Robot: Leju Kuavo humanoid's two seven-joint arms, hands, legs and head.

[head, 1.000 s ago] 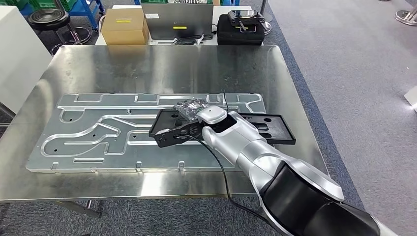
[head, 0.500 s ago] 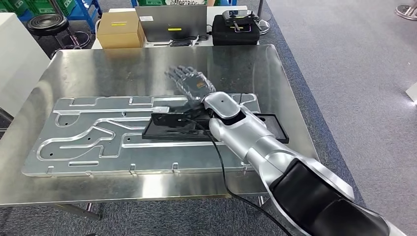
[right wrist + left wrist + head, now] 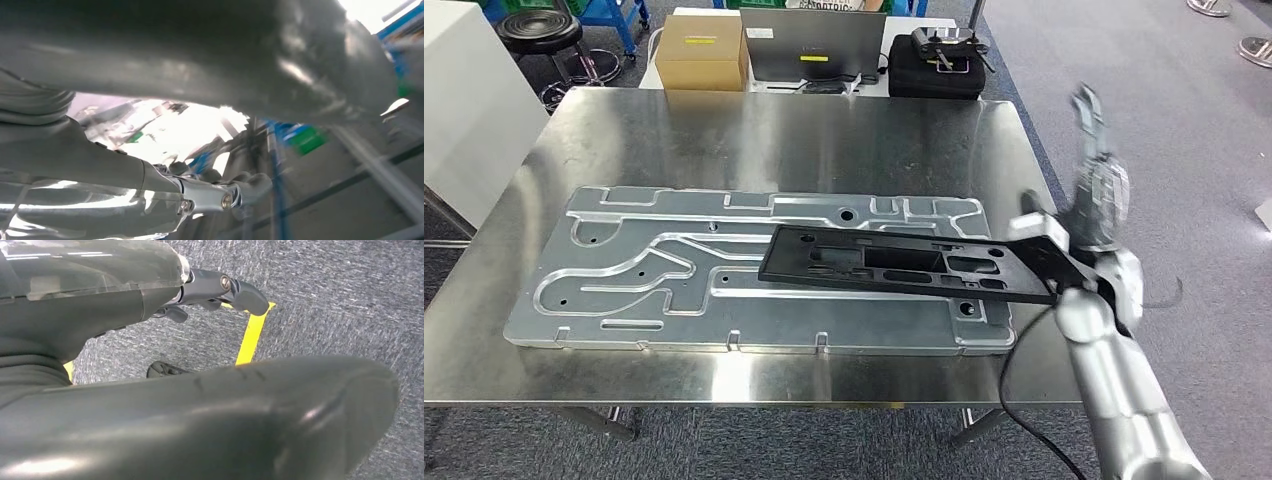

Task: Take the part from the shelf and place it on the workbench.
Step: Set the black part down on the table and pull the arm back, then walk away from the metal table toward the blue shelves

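Note:
The black part (image 3: 894, 262), a long flat frame with cut-outs, lies on the grooved aluminium plate (image 3: 624, 270) on the steel workbench (image 3: 754, 130). Its right end reaches past the plate toward the bench's right edge. My right hand (image 3: 1096, 180) is raised beyond that edge, blurred, fingers stretched upward, holding nothing and apart from the part. In the right wrist view its fingers (image 3: 225, 197) are spread with nothing between them. My left hand (image 3: 215, 287) hangs over grey carpet, fingers loose and empty.
Behind the bench stand a cardboard box (image 3: 702, 55), a grey laptop (image 3: 819, 45) and a black case with a controller (image 3: 939, 65). A black stool (image 3: 544, 35) and a white cabinet (image 3: 464, 110) are at the far left. Carpet lies right of the bench.
My right hand let go of the black part, lifted over the bench, then swung right and up past the table edge. The part now lies flat on the plate. The camera has shifted.

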